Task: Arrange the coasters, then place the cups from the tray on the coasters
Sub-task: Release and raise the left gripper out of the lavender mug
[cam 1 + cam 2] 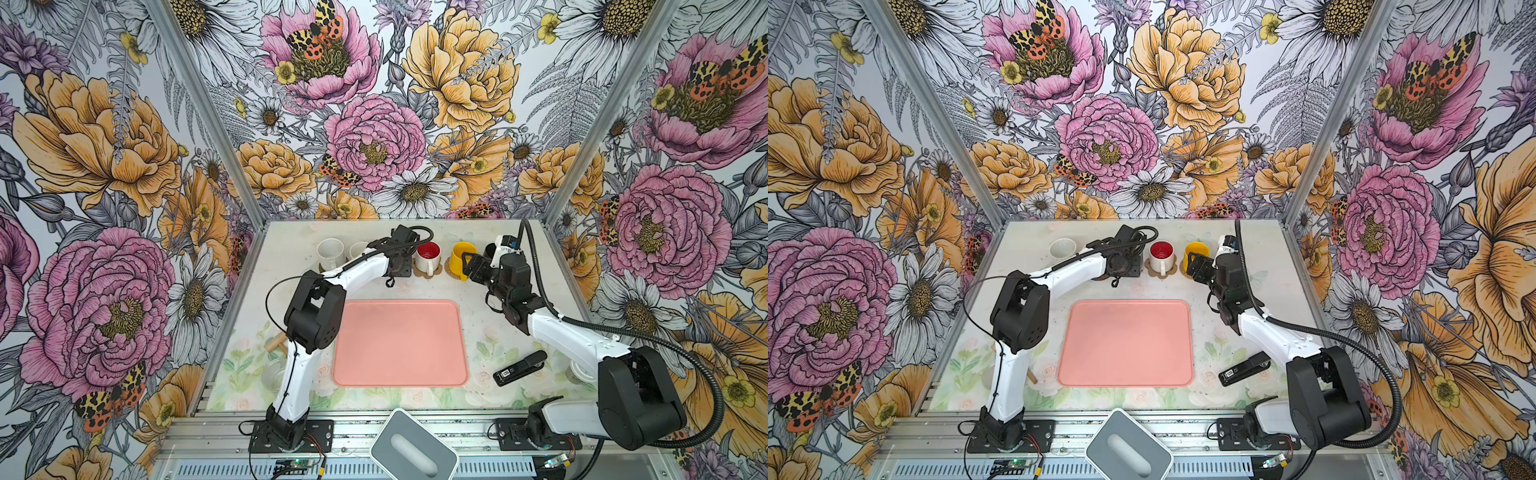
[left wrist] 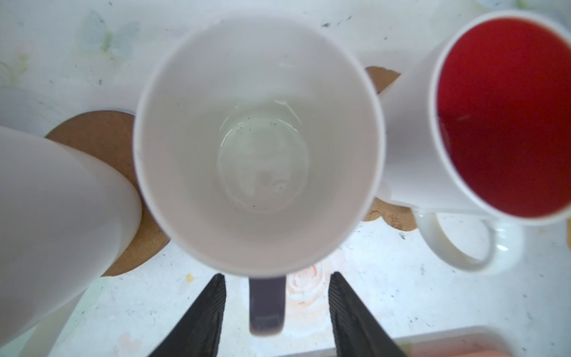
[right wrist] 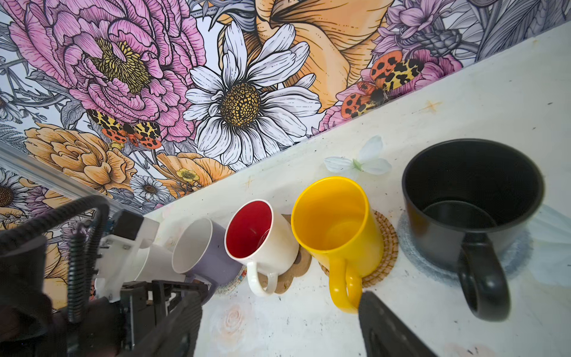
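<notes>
Along the back of the table stands a row of cups. The lavender cup (image 2: pixel 259 145) sits on a whitish woven coaster (image 3: pixel 231 282), with its handle (image 2: pixel 267 306) between the open fingers of my left gripper (image 2: pixel 276 296) and a gap on each side. Beside it are a white cup (image 1: pixel 330 251) on a brown disc (image 2: pixel 102 145), and the red-inside cup (image 3: pixel 259 238) on the paw-print coaster (image 3: pixel 296 269). The yellow cup (image 3: pixel 336 222) stands on the rattan round (image 3: pixel 386 253), the black cup (image 3: pixel 472 197) on the grey-blue round (image 3: pixel 513 256). My right gripper (image 3: pixel 278 309) is open just before the yellow cup's handle. The pink tray (image 1: pixel 399 345) holds nothing.
A black stapler-like tool (image 1: pixel 519 368) lies right of the tray. A grey rounded box (image 1: pixel 413 446) sits at the front edge. A clear glass jar (image 1: pixel 272 374) and a wooden piece (image 1: pixel 276 345) are partly hidden by the left arm. Flowered walls close three sides.
</notes>
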### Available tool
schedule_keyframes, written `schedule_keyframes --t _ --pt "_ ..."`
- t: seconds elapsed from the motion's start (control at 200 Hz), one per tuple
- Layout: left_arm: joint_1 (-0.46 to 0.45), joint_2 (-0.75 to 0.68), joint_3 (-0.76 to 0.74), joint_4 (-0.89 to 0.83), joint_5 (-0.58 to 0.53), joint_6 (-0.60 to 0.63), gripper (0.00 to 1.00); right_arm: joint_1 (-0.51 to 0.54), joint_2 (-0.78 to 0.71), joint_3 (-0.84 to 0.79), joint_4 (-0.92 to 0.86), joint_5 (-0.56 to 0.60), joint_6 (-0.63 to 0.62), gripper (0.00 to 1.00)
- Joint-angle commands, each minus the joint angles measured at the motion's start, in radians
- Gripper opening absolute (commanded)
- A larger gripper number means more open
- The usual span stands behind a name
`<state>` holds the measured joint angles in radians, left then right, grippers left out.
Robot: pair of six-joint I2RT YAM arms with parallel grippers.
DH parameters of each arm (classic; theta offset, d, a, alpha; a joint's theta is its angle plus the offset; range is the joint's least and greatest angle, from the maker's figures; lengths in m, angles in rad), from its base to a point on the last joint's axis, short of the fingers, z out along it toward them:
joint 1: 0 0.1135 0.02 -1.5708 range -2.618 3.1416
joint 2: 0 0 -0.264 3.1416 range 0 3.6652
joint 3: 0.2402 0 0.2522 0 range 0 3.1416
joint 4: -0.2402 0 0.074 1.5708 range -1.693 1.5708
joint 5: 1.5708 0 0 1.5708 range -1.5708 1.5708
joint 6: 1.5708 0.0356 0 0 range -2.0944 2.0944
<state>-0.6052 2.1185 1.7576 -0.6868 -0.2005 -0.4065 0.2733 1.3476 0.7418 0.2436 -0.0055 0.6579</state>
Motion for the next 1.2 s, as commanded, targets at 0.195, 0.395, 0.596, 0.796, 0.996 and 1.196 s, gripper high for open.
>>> schedule_keyframes --t 0.195,0.395,0.596,0.796,0.996,1.196 --pt "-0.032 -0.223 -0.054 0.028 -0.072 0.050 0.59 -0.004 0.007 0.007 0.005 -0.013 -0.006 0.83" --pt "-0.041 -0.428 -0.185 0.117 -0.085 0.076 0.65 -0.003 0.004 0.010 0.006 -0.037 -0.008 0.83" --pt "-0.038 -0.652 -0.390 0.273 -0.129 0.133 0.80 -0.004 -0.014 0.007 -0.005 -0.036 -0.011 0.83" --pt "-0.009 -0.849 -0.593 0.360 -0.200 0.200 0.96 -0.004 -0.043 0.002 -0.035 -0.025 -0.027 0.84" --pt "0.064 -1.000 -0.752 0.384 -0.256 0.238 0.99 -0.005 -0.108 0.013 -0.139 0.035 -0.085 0.99" --pt "0.185 -1.100 -0.871 0.389 -0.249 0.249 0.99 -0.006 -0.201 -0.024 -0.187 0.106 -0.133 1.00"
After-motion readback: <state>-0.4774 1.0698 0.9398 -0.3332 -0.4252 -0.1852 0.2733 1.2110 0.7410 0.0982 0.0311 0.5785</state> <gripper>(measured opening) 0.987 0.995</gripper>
